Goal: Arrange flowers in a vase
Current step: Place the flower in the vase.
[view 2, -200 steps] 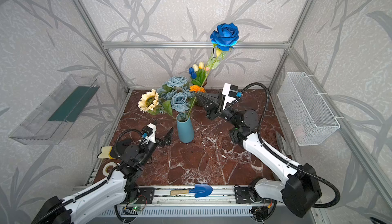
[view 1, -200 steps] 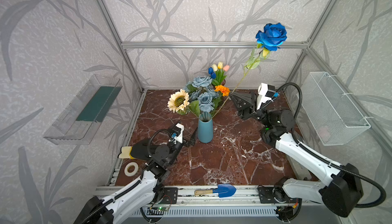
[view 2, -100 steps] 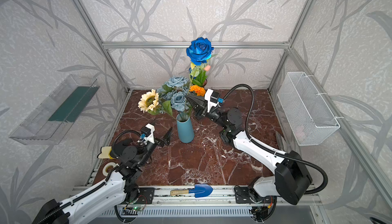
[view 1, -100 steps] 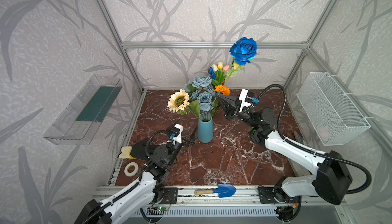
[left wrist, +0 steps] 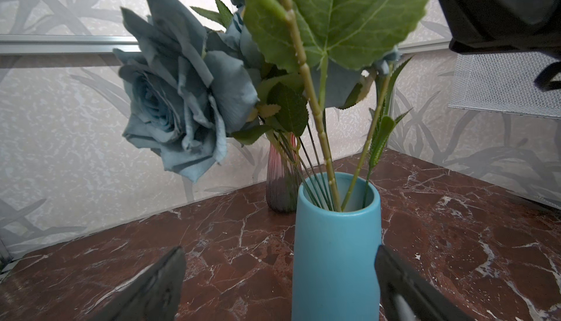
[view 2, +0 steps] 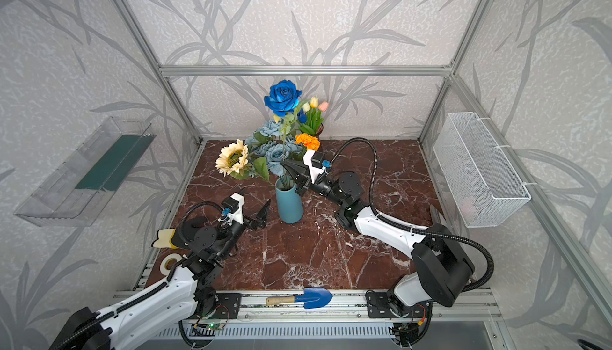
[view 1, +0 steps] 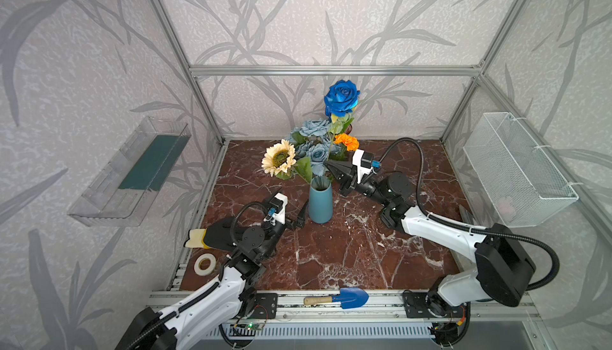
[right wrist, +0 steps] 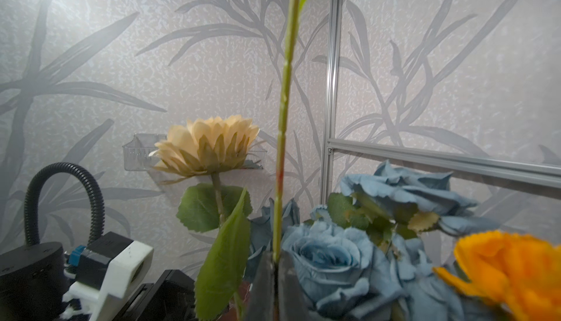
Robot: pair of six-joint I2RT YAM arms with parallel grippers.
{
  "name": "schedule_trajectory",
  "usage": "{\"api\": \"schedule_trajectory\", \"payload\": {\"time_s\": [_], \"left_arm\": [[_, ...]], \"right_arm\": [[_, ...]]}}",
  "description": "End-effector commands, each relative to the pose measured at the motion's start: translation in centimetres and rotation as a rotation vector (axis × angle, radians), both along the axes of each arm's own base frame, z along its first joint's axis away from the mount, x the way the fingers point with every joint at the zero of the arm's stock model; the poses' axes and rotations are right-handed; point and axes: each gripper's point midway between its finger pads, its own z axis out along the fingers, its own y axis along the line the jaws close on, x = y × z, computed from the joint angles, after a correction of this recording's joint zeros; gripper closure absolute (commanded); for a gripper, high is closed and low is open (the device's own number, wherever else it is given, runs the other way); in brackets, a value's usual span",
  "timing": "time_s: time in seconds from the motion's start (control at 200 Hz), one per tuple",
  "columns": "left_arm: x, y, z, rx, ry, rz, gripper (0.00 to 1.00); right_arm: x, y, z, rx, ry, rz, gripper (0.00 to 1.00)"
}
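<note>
Progress: well along by the look of it; several flowers are placed and one is on its way in.
Bench [view 1: 347, 259]: no loose stems lie on it, so the stem in hand may be the last.
Vase [view 1: 320, 204]: blue, upright near the middle of the bench, several stems in its mouth.
Placed flowers: a sunflower [view 1: 279, 158] leaning out to one side, grey-blue roses [view 1: 314, 129] in the centre, a marigold [view 1: 346, 141] on the far side.
Deep blue rose [view 1: 341, 98]: held high above the bunch, its stem near upright over the vase mouth; whether its lower end has entered the mouth cannot be told.
Tulips [view 2: 314, 106]: in a small vase [left wrist: 280, 182] by the back wall, apart from this bunch.
Right fingers [view 1: 332, 167]: closed tight on the rose stem well above the vase mouth.
Left fingers [view 1: 302, 212]: spread wide, holding nothing, beside the upper part of the vase.
Left to do: lower the rose stem in among the others and let go.
</note>
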Motion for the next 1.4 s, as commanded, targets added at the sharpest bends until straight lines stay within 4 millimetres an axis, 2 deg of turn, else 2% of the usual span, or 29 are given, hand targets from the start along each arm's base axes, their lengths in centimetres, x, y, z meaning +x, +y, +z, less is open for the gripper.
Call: {"api": "schedule_trajectory", "payload": {"time_s": [0.0, 0.25, 0.34, 0.45, 0.54, 0.74, 0.775, 0.84, 0.89, 1.02, 1.065, 1.2, 1.3, 1.395], "left_arm": [[0.2, -0.1, 0.9, 0.0, -0.029, 0.006, 0.03], [0.8, -0.5, 0.3, 0.007, -0.014, 0.003, 0.03], [1.1, -0.7, 0.1, 0.007, -0.006, -0.001, 0.03], [1.2, -1.1, 0.2, 0.005, -0.005, -0.014, 0.03], [1.4, -1.5, 0.2, 0.011, -0.001, -0.025, 0.03], [1.8, -2.1, 0.0, 0.017, 0.012, -0.046, 0.03], [1.9, -2.3, 0.0, 0.015, 0.011, -0.049, 0.03], [1.9, -2.4, 0.2, 0.009, 0.005, -0.055, 0.03], [2.0, -2.5, 0.3, 0.004, 0.001, -0.054, 0.03], [2.2, -2.7, 0.5, 0.003, -0.008, -0.061, 0.02], [2.3, -2.9, 0.5, 0.003, -0.002, -0.068, 0.02], [2.6, -3.9, 0.5, 0.006, -0.003, -0.105, 0.02], [2.8, -4.2, 0.6, 0.0, -0.01, -0.114, 0.02], [3.1, -5.0, 0.3, 0.012, -0.002, -0.141, 0.02]], "right_arm": [[-0.5, 0.7, -2.0, -0.052, 0.027, -0.015, 1.0], [0.4, 0.7, -6.2, -0.143, 0.123, -0.071, 1.0], [0.6, 0.7, -6.8, -0.172, 0.131, -0.084, 0.93], [0.6, 0.5, -7.2, -0.189, 0.127, -0.101, 0.78], [0.1, 0.2, -7.0, -0.195, 0.114, -0.113, 0.68], [-1.5, -0.6, -6.0, -0.215, 0.079, -0.12, 0.6], [-1.6, -0.8, -5.7, -0.209, 0.074, -0.127, 0.61], [-1.8, -1.2, -5.1, -0.198, 0.077, -0.136, 0.78], [-1.9, -1.2, -4.7, -0.202, 0.074, -0.13, 0.82], [-2.3, -1.3, -4.4, -0.2, 0.081, -0.117, 0.74], [-2.5, -1.5, -3.5, -0.17, 0.056, -0.117, 0.74], [-3.3, -1.8, -2.5, -0.145, 0.033, -0.098, 0.73], [-3.2, -1.7, -2.7, -0.155, 0.035, -0.097, 0.73], [-3.6, -2.3, -2.6, -0.124, 0.028, -0.101, 0.65]]}}
